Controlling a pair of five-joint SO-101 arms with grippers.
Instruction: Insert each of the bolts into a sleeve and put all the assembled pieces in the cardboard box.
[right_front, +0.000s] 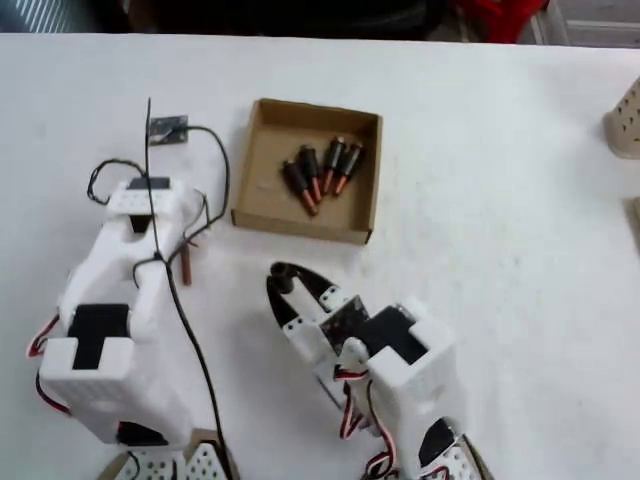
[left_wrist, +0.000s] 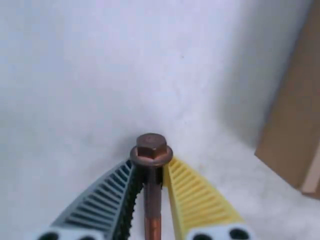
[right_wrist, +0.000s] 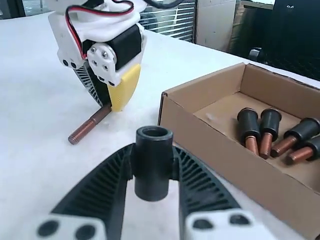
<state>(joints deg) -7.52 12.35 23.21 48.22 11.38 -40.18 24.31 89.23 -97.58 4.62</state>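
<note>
The white table (right_front: 500, 250) was seen from above, its near edge hidden under both arms. The left arm (right_front: 120, 300) was stretched from the near left toward the far side, and its base was cut off. The right arm (right_front: 400, 370) was angled from the near middle toward the far left, its base likewise cut off. The cardboard box (right_front: 300, 226) was set open at the far middle. Bare table was left between its near wall and both grippers, and wide bare room lay to its right. Four assembled pieces (right_front: 320, 172) were laid side by side inside it.

The left gripper (left_wrist: 150, 167) was closed on a copper bolt (left_wrist: 151, 147) just below the head, just left of the box's near left corner. The shank was slanted downward, and whether its threaded tip touched the table could not be told. The right gripper (right_front: 285, 278) was clamped around a black sleeve (right_wrist: 154, 170). The sleeve was held roughly upright with its bore open upward, near the box's near wall and apart from the bolt. From above, much of the left gripper was hidden by its wrist and a black cable (right_front: 190, 330).
</note>
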